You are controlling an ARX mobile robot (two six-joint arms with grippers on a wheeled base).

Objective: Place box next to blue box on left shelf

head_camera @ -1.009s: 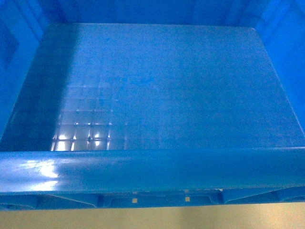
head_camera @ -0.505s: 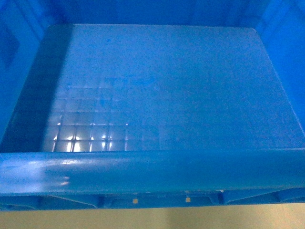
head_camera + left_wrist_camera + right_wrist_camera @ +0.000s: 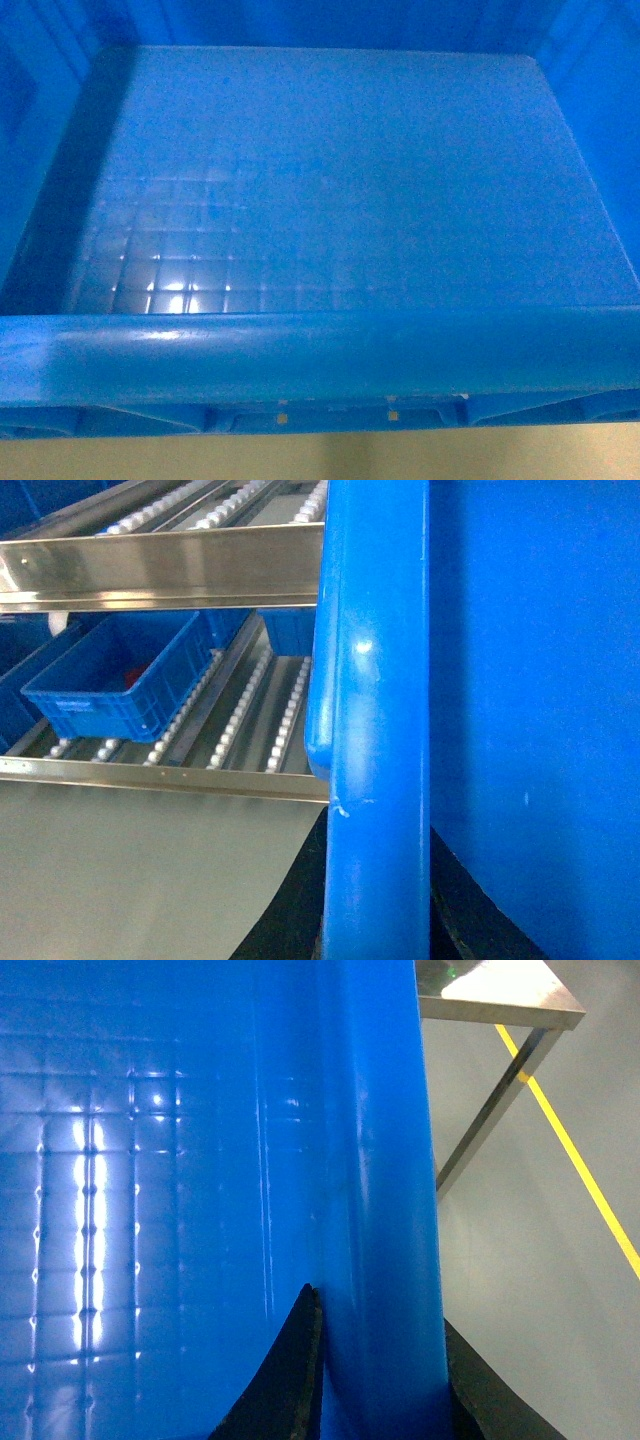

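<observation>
The box (image 3: 320, 360) fills the head view: bright blue, with a gridded floor and its thick near rim low in the frame. No gripper shows there. In the left wrist view my left gripper (image 3: 378, 818) is shut on the box's rim (image 3: 375, 630), one black finger on each side. My right gripper (image 3: 376, 1302) is shut on the opposite rim (image 3: 370, 1110) the same way. The left shelf (image 3: 240, 710), grey rails with white rollers, lies beyond the left rim. The blue box (image 3: 110, 680) rests on it at the left, apart from the held box.
A second roller level with a steel front rail (image 3: 160, 570) runs above the shelf. Another blue crate (image 3: 290, 630) sits further back on the rollers. A steel table (image 3: 495, 1000) and a yellow floor line (image 3: 570, 1150) lie to the right. Grey floor lies below the shelf.
The light glints on the box floor have drifted and the shadow along its left wall has narrowed. The near rim keeps its place in the head view.
</observation>
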